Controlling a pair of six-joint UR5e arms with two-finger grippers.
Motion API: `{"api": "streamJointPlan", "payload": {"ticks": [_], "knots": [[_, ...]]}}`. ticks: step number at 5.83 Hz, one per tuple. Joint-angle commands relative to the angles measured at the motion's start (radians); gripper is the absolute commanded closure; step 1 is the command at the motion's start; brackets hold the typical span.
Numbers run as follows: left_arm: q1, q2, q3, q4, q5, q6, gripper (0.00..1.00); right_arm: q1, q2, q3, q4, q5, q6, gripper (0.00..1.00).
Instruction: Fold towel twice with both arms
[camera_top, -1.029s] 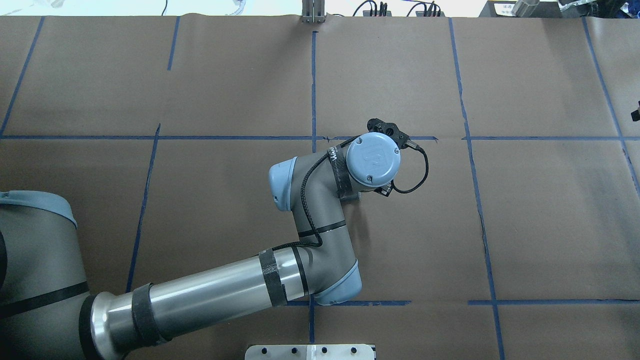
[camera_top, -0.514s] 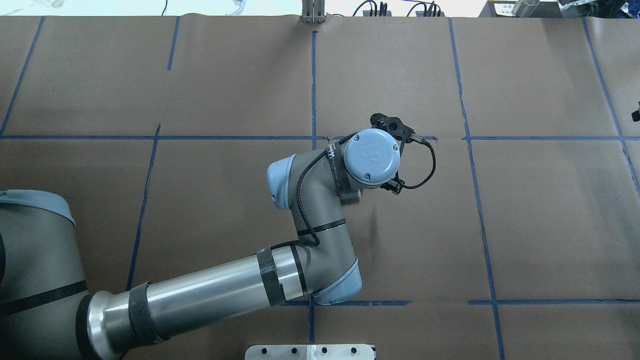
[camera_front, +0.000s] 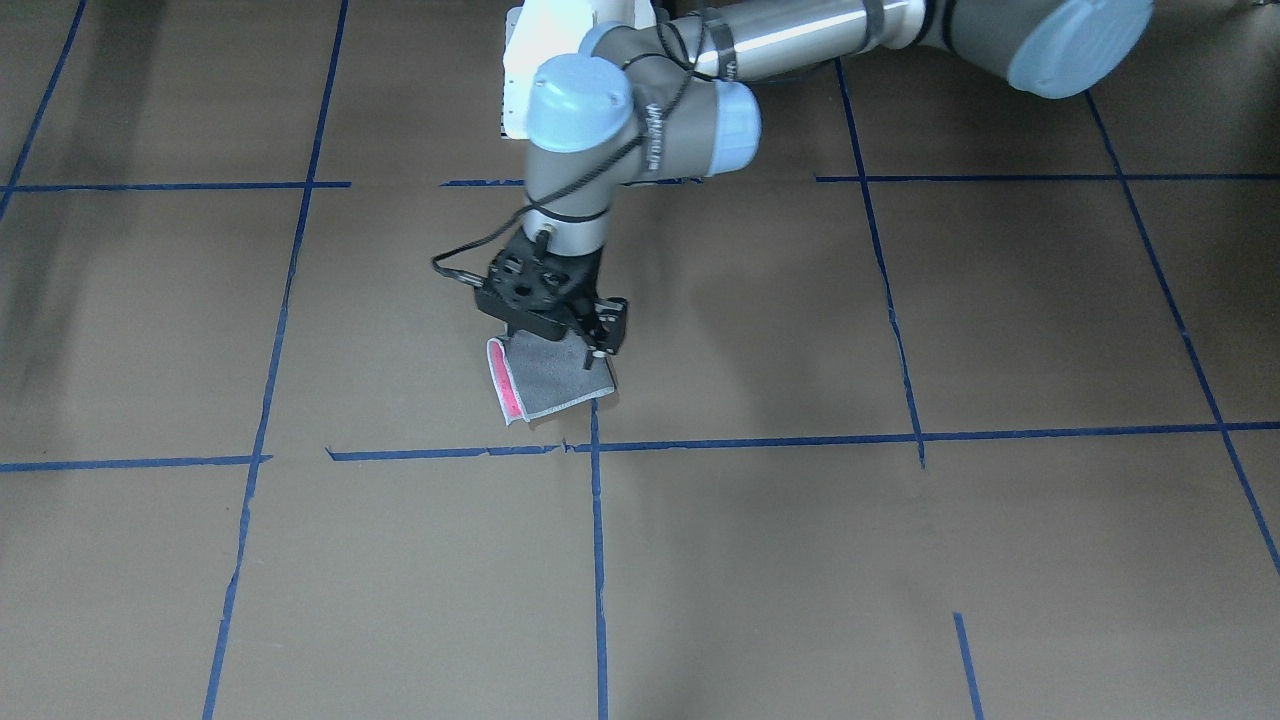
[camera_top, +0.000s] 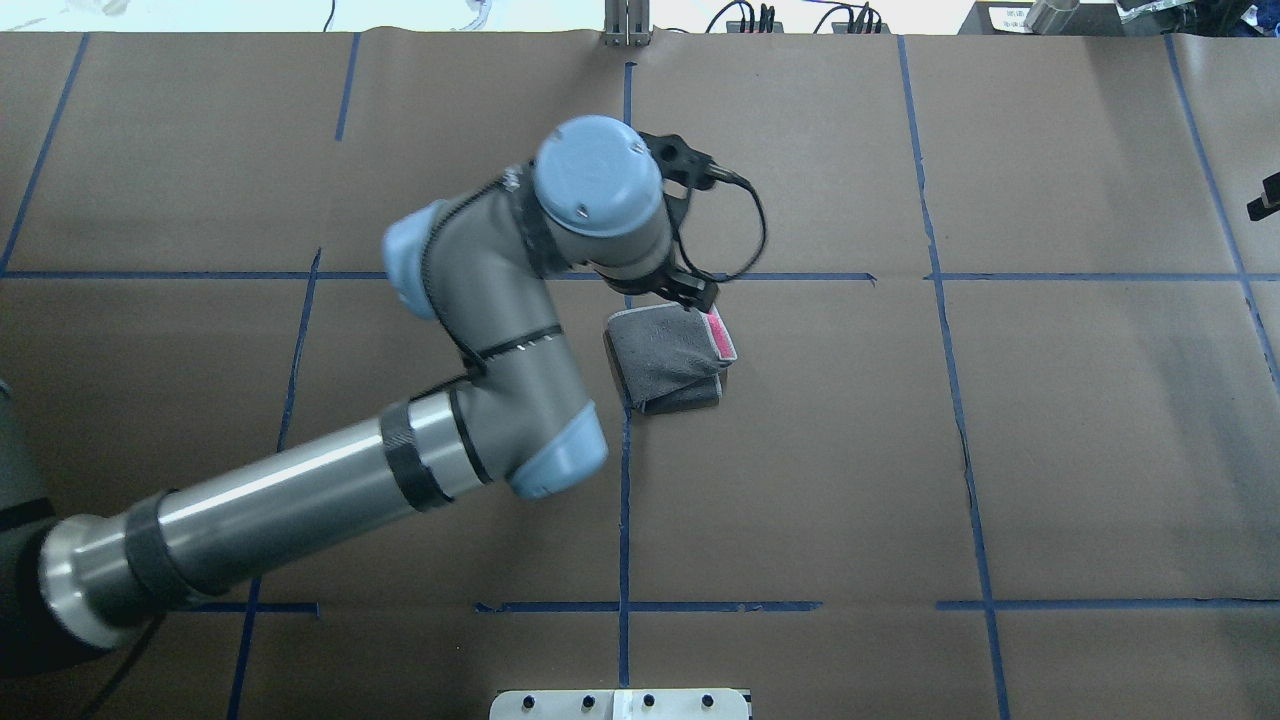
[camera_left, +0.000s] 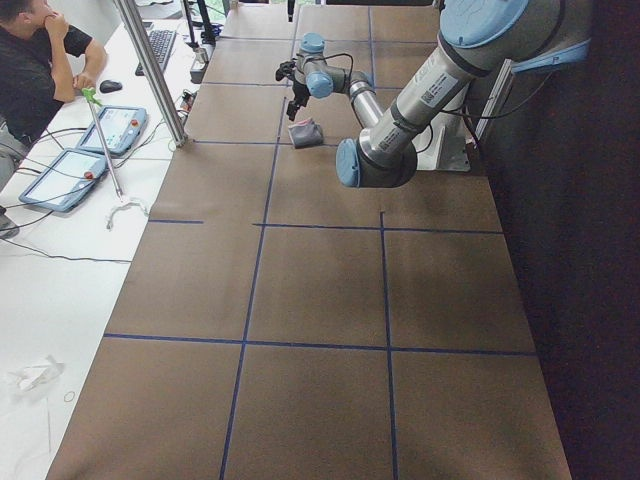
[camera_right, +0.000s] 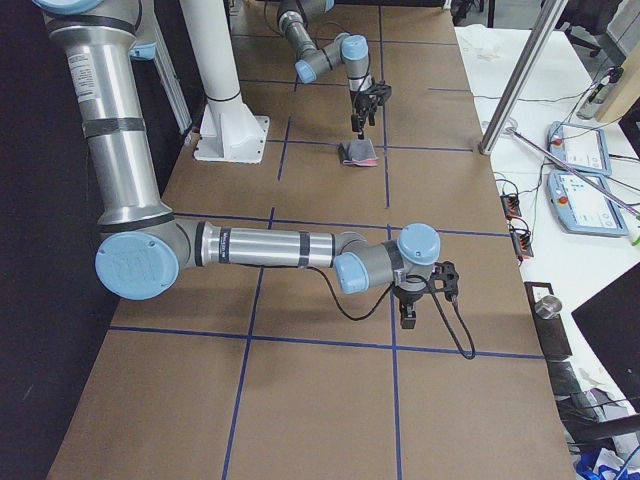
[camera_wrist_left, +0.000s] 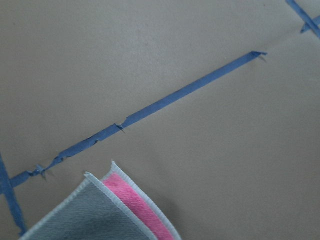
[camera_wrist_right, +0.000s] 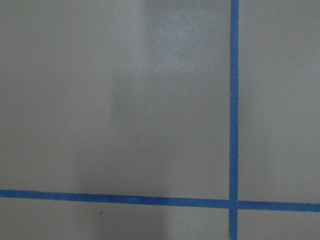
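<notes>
The towel (camera_top: 662, 362) lies folded on the brown paper near the table's middle, dark grey face up, with a pink strip showing along one edge (camera_front: 503, 385). Its corner fills the bottom of the left wrist view (camera_wrist_left: 107, 210). My left gripper (camera_top: 692, 293) hovers just above the towel's edge (camera_front: 560, 338); its fingers look spread, with nothing between them. The right arm reaches low over the table's right end, and its gripper (camera_right: 405, 318) shows only in the exterior right view, so I cannot tell its state. The right wrist view holds only paper and tape.
Blue tape lines (camera_top: 625, 500) grid the brown paper. The white pedestal (camera_right: 225, 110) stands at the robot's side. A seated person (camera_left: 30, 60), tablets (camera_left: 80, 170) and a metal post (camera_left: 150, 70) are beyond the far edge.
The left arm's wrist swung left and away from the robot, uncovering the folded towel it was hiding. The forearm shifted left with it.
</notes>
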Motion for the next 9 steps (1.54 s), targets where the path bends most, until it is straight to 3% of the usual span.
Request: {"api": "streamJointPlan", "payload": {"ticks": [1, 2, 4, 5, 7, 9], "knots": [[-0.22, 0.214, -0.143, 0.018, -0.271, 0.01, 0.0, -0.004, 0.026, 0.005, -0.002, 0.004, 0.0, 0.0], [-0.335, 0.308, -0.186, 0.018, -0.402, 0.059, 0.0, -0.001, 0.029, 0.006, -0.002, 0.026, -0.002, 0.0], [-0.539, 0.482, -0.198, 0.024, -0.513, 0.34, 0.0, 0.052, 0.023, 0.002, -0.002, 0.061, -0.026, 0.0], [-0.622, 0.549, -0.195, 0.04, -0.524, 0.426, 0.0, 0.083, 0.011, 0.002, -0.021, 0.07, -0.067, 0.0], [-0.733, 0.645, -0.204, 0.189, -0.526, 0.612, 0.0, 0.126, -0.043, 0.009, -0.071, 0.073, -0.147, 0.0], [-0.837, 0.794, -0.193, 0.176, -0.525, 0.787, 0.0, 0.128, -0.056, 0.002, -0.072, 0.064, -0.147, 0.0]]}}
